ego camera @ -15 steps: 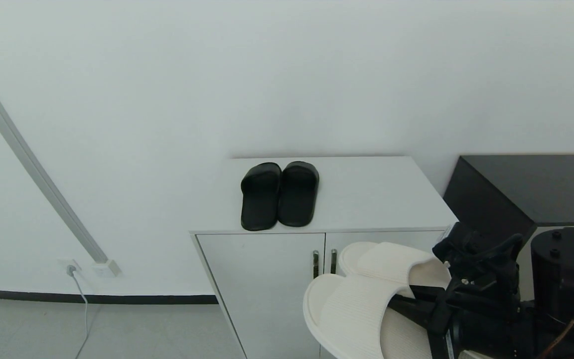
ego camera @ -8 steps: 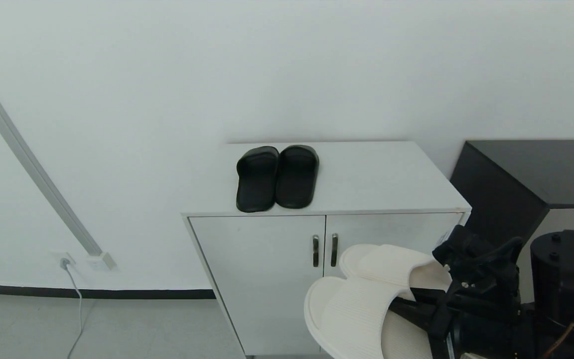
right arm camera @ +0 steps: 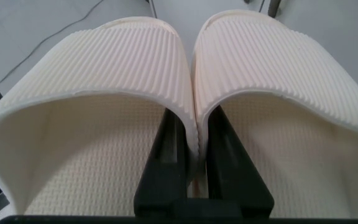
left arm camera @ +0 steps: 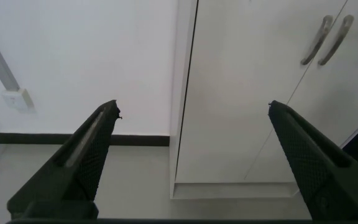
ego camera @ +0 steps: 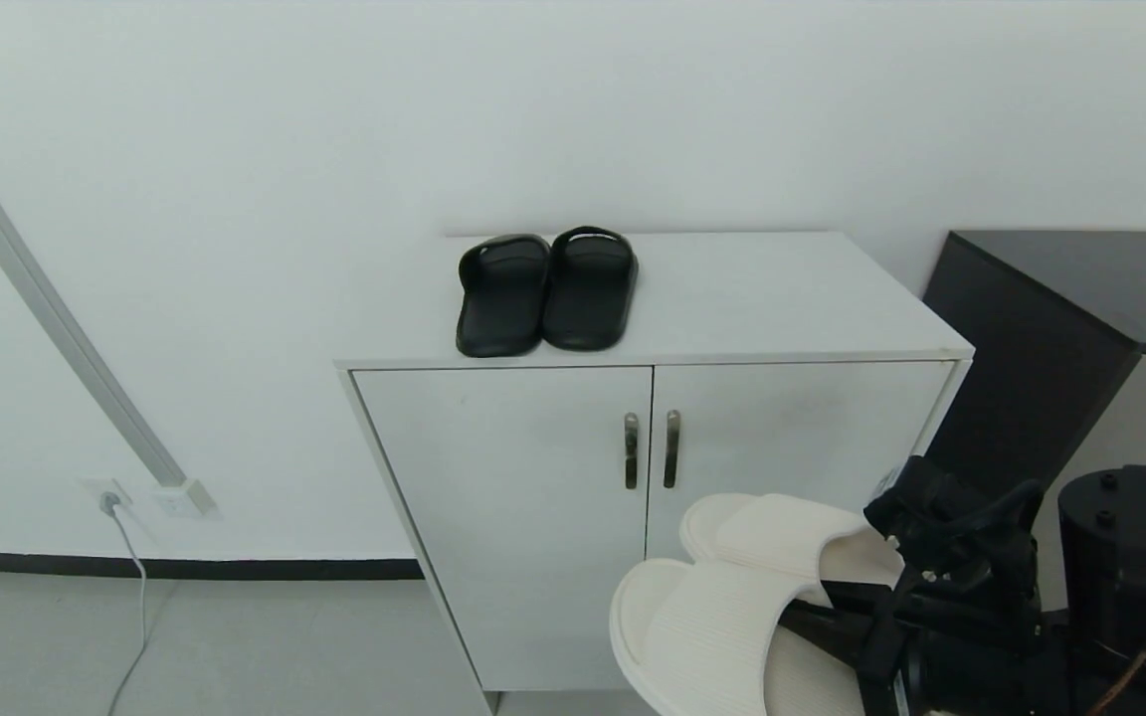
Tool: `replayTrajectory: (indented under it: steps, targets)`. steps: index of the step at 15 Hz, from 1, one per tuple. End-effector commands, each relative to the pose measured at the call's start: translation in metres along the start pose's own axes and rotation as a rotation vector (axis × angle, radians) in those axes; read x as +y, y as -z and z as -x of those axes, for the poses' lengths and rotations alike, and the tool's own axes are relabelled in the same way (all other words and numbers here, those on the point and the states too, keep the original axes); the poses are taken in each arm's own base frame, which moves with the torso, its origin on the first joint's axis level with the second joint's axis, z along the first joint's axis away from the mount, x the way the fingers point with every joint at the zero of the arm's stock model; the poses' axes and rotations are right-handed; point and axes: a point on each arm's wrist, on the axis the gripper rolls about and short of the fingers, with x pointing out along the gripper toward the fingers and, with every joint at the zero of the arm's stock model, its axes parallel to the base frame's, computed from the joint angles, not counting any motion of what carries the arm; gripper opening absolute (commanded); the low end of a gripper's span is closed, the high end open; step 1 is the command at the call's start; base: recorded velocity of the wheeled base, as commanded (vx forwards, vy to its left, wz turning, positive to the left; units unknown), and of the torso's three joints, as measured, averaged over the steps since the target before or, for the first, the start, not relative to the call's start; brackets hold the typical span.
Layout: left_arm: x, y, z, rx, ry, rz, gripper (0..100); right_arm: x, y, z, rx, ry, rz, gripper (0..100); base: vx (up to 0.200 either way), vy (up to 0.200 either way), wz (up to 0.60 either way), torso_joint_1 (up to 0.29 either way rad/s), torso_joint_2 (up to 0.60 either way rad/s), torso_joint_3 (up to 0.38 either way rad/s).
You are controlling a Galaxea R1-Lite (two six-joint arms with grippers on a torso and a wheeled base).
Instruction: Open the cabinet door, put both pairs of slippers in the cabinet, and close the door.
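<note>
Cabinet top (ego camera: 782, 298): black slippers (ego camera: 545, 293) | doors (ego camera: 513, 497) closed | right hand (right arm camera: 194, 134) grips white slippers (ego camera: 732, 597)

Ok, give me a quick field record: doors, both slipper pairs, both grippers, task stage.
cabinet doors: both shut, handles side by side at the middle
black slippers: side by side on the cabinet top, towards its left side
white slippers: held together, low in front of the right door
right gripper: shut on the white slippers' inner edges
left gripper: open, empty, facing the cabinet's lower left front
task stage: door not yet opened, both pairs outside
</note>
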Motion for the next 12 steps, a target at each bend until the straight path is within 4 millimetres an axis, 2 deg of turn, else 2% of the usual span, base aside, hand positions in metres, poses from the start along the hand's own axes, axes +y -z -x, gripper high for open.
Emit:
replayTrajectory:
  steps: [1,12]
  targets:
    - [0.0000,0.0000,-0.0001,0.001,-0.001,0.000,100,0.0001,0.0012,-0.0005,0.005,-0.001,0.000,0,0.000,0.000,0.00,-0.198,0.51,0.300]
    - [-0.0001,0.0002,-0.0001,0.003,0.003,-0.010,100,0.0001,0.0008,0.0002,0.002,-0.001,0.000,0,0.000,0.000,0.00,-0.148,0.48,0.329]
